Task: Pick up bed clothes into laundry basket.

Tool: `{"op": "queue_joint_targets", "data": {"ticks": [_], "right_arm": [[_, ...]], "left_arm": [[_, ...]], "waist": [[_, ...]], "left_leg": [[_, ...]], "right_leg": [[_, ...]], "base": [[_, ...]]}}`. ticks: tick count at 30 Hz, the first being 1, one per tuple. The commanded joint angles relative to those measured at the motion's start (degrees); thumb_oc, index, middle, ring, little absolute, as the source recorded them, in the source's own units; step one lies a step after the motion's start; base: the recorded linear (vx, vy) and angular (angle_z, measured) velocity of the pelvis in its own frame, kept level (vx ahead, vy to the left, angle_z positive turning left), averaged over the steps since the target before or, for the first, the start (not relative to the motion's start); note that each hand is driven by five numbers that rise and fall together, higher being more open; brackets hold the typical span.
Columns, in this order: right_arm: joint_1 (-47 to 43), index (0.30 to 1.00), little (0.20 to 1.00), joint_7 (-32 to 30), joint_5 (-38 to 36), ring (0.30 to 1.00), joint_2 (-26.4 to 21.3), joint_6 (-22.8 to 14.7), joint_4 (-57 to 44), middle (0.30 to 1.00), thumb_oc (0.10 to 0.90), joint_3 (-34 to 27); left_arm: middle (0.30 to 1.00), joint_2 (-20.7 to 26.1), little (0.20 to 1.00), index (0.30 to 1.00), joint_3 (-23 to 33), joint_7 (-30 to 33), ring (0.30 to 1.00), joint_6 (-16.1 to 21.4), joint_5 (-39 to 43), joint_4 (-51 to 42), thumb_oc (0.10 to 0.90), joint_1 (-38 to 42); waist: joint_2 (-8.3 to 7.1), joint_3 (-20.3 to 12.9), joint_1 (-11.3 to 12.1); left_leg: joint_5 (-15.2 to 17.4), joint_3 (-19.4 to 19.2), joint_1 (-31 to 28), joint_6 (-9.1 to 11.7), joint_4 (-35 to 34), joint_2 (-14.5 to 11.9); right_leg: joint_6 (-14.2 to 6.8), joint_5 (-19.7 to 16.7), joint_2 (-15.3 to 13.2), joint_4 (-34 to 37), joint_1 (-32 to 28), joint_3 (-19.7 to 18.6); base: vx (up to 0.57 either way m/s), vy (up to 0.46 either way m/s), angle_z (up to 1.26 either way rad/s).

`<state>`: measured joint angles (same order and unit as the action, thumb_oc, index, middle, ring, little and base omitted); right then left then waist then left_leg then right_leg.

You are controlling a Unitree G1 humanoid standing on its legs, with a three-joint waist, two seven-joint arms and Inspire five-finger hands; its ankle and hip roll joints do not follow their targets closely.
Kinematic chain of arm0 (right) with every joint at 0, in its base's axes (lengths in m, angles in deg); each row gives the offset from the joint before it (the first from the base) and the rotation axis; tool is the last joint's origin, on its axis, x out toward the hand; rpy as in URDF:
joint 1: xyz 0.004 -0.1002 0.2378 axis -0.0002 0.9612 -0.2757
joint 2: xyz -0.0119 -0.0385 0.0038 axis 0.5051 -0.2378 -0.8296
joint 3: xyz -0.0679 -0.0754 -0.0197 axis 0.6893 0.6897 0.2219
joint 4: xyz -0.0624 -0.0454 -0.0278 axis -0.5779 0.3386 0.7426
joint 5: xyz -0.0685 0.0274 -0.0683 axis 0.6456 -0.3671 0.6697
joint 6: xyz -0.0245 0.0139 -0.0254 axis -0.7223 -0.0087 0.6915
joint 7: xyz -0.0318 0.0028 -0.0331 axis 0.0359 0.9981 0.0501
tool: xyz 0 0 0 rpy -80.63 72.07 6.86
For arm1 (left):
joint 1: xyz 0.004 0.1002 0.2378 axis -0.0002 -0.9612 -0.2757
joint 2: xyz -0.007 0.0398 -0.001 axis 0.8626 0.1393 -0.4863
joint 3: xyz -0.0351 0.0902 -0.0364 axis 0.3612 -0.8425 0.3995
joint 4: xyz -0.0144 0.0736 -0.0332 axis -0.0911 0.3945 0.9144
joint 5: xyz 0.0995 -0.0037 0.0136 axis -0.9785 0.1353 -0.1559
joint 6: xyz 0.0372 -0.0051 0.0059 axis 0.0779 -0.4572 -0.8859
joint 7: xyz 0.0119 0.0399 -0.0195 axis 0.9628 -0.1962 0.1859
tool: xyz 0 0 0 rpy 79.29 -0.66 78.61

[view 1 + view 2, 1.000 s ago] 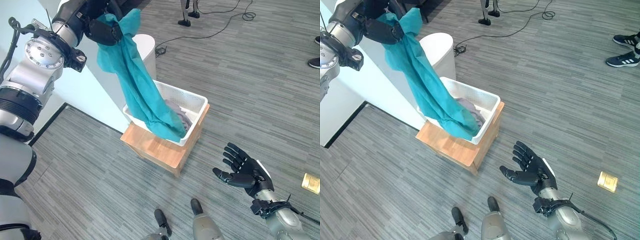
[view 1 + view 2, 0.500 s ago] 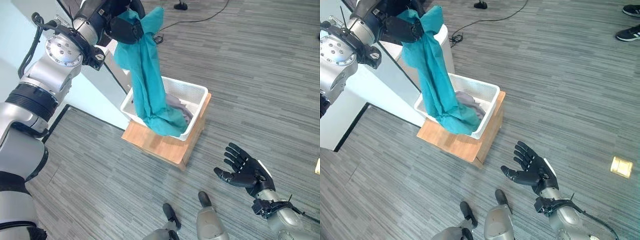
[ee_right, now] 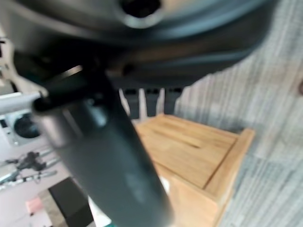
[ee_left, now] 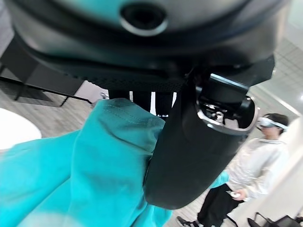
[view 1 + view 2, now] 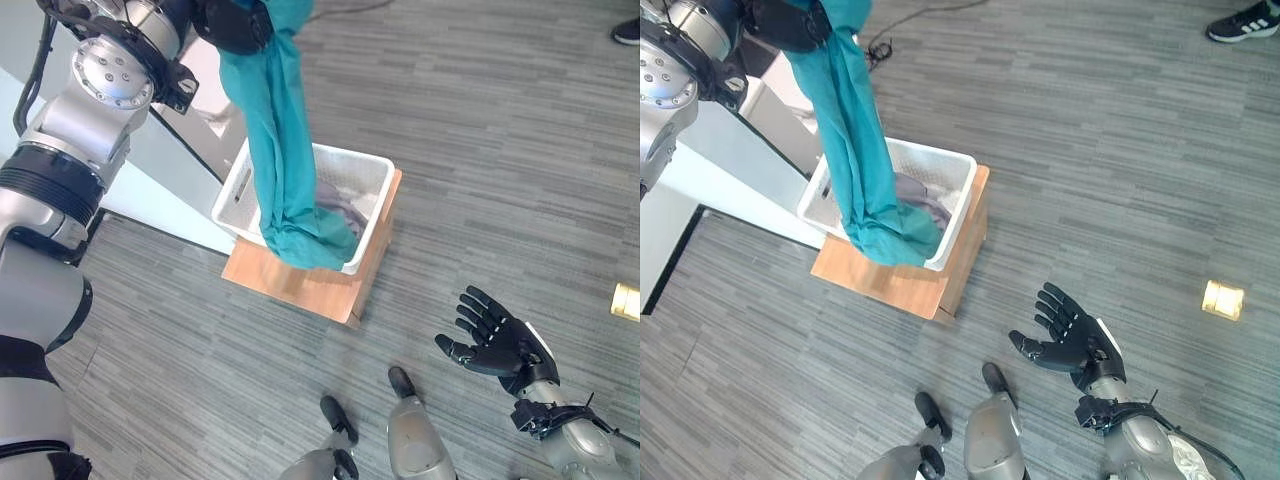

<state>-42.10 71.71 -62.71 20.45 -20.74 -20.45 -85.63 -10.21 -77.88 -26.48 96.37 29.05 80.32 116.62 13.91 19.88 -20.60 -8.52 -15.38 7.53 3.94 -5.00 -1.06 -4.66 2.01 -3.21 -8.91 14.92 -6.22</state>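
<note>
Teal bed cloth (image 5: 285, 150) hangs in one long drape from the left hand (image 5: 235, 22), whose fingers are clenched around its top at 11 o'clock. Its lower end bunches over the near rim of one white laundry basket (image 5: 372, 170), which also holds a grey cloth (image 5: 338, 205). The basket sits on one wooden bench (image 5: 300, 285). Open floor (image 5: 520, 150) spreads toward 3 o'clock. The right hand (image 5: 497, 345), at 5 o'clock, has its fingers spread, holding nothing.

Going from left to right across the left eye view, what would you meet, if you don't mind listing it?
Left hand holding the teal cloth → white laundry basket on its wooden stand → open right hand → small yellow object on the floor.
</note>
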Motion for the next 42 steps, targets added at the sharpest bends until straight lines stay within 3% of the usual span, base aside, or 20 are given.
{"op": "queue_joint_targets", "data": {"ticks": [1, 3, 15, 20, 23, 24, 33, 39, 42], "right_arm": [[-0.97, 0.900, 0.900, 0.39, -0.99, 0.900, 1.07, -4.68, -6.98, 0.900, 0.800, -1.55], [-0.98, 0.900, 0.900, 0.31, -0.92, 0.900, 0.98, -4.71, -6.96, 0.900, 0.800, -1.11], [-3.88, 0.900, 0.900, -0.64, 0.34, 0.900, 2.14, -5.62, -5.60, 0.900, 0.800, 5.49], [-4.91, 0.900, 0.900, -0.59, 0.59, 0.900, 2.17, -5.90, -6.00, 0.900, 0.800, 6.90], [-5.55, 0.900, 0.900, -0.04, 0.22, 0.900, 1.92, -5.85, -6.07, 0.900, 0.800, 8.08], [-5.47, 0.900, 0.900, 0.06, 0.28, 0.900, 1.89, -5.85, -6.06, 0.900, 0.800, 8.22], [-3.65, 0.900, 0.900, 0.84, 0.51, 0.900, 2.27, -5.80, -6.11, 0.900, 0.800, 8.03], [-2.20, 0.900, 0.900, 0.53, 2.37, 0.900, 2.08, -6.13, -6.23, 0.900, 0.800, 6.13], [-2.10, 0.900, 0.900, 0.76, 2.77, 0.900, 1.85, -6.07, -5.94, 0.900, 0.800, 5.69]], "left_arm": [[0.300, 0.14, 0.300, 0.300, 8.98, 3.97, 0.300, 2.39, -1.30, 7.36, 0.400, 5.51], [0.300, -0.58, 0.300, 0.300, 9.93, 3.96, 0.300, 2.13, -1.91, 7.64, 0.400, 3.95], [0.300, -10.50, 0.300, 0.300, 18.50, 4.04, 0.300, -0.59, -11.63, 13.36, 0.400, -10.77], [0.300, -12.59, 0.300, 0.300, 17.65, 4.21, 0.300, -1.13, -17.00, 13.71, 0.400, -11.83], [0.300, -12.28, 0.300, 0.300, 14.18, 3.14, 0.300, -1.70, -21.75, 14.11, 0.400, -10.02], [0.900, -12.11, 0.900, 0.900, 13.40, 2.88, 0.900, -1.58, -22.37, 14.15, 0.800, -9.28], [0.900, -9.56, 0.900, 0.900, 6.07, 3.32, 0.900, 0.52, -25.43, 5.10, 0.800, -4.02], [0.900, -5.93, 0.900, 0.900, 1.28, 4.23, 0.900, 3.75, -24.27, -19.59, 0.800, -3.29], [0.900, -1.65, 0.900, 0.900, -1.73, 4.38, 0.900, 5.15, -26.27, -29.57, 0.800, -1.05]], "waist": [[-5.66, -1.38, -1.47], [-5.87, -1.09, -1.54], [-10.51, 1.16, -2.33], [-11.28, 1.55, -2.39], [-11.58, 1.85, -2.28], [-11.58, 1.92, -2.22], [-10.91, 1.81, -1.28], [-9.25, 1.19, 1.74], [-8.36, 0.51, 2.96]], "left_leg": [[5.94, -0.42, -5.00, 2.30, 0.00, -1.15], [5.87, -0.57, -4.81, 2.32, 0.00, -1.22], [5.93, -2.17, -3.20, 2.23, 0.00, -2.35], [6.04, -2.18, -3.18, 2.17, 0.00, -2.54], [6.00, -2.08, -2.89, 2.19, 0.00, -2.57], [5.98, -2.01, -2.84, 2.18, 0.00, -2.55], [6.00, -1.05, -2.74, 2.10, 0.00, -2.24], [5.89, 0.95, -3.33, 1.84, 0.00, -1.43], [5.94, 2.01, -3.75, 1.78, 0.00, -1.01]], "right_leg": [[-5.88, -4.95, -2.08, 13.26, -6.30, 1.32], [-5.89, -5.00, -2.08, 13.24, -6.05, 1.24], [-5.79, -5.49, -0.94, 12.95, -3.36, -0.66], [-5.66, -5.54, -0.82, 12.86, -2.98, -1.01], [-5.65, -5.56, -0.76, 12.87, -2.84, -0.85], [-5.65, -5.61, -0.80, 12.89, -2.83, -0.82], [-5.73, -5.75, -1.16, 13.08, -3.24, -0.20], [-5.90, -5.47, -1.95, 13.23, -5.05, 1.64], [-5.96, -5.29, -2.27, 13.41, -6.20, 2.60]], "base": [[-0.02, -0.007, -0.08], [-0.01, -0.014, -0.05], [-0.01, -0.016, -0.07], [0.00, -0.012, -0.07], [0.00, -0.003, -0.02], [0.00, 0.000, 0.00], [0.00, -0.003, 0.01], [0.00, -0.017, 0.07], [-0.02, -0.003, 0.31]]}}
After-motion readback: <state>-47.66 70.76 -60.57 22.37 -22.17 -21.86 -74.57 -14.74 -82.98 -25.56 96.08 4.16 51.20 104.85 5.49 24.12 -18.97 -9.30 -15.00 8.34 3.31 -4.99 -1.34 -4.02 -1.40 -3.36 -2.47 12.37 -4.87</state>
